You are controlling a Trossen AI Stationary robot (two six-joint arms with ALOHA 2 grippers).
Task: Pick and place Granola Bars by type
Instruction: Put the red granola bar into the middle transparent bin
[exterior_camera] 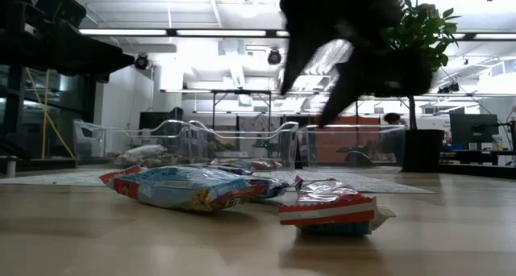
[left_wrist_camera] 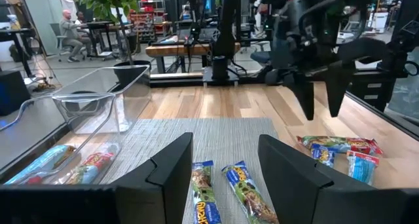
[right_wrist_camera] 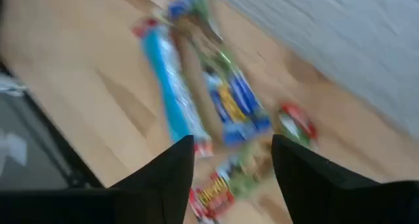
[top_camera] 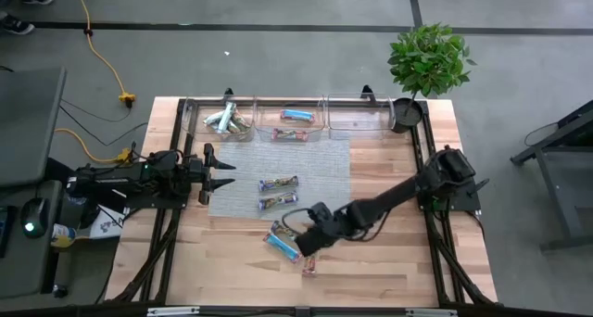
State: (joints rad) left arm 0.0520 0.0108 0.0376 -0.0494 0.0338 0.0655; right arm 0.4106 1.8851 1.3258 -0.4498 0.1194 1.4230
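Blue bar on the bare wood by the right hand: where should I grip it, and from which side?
Grip the blue bar across its narrow width at mid-length, from straight above. It lies flat and long; the open right hand hangs over it.

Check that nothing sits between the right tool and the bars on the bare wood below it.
Nothing visible does. The right tool hangs open directly above the loose bars, with only air between. The left tool waits far off.

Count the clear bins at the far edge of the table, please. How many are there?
3, side by side in a row: the left bin holds bars, the middle bin holds bars, and the right bin beside the plant pot appears empty.
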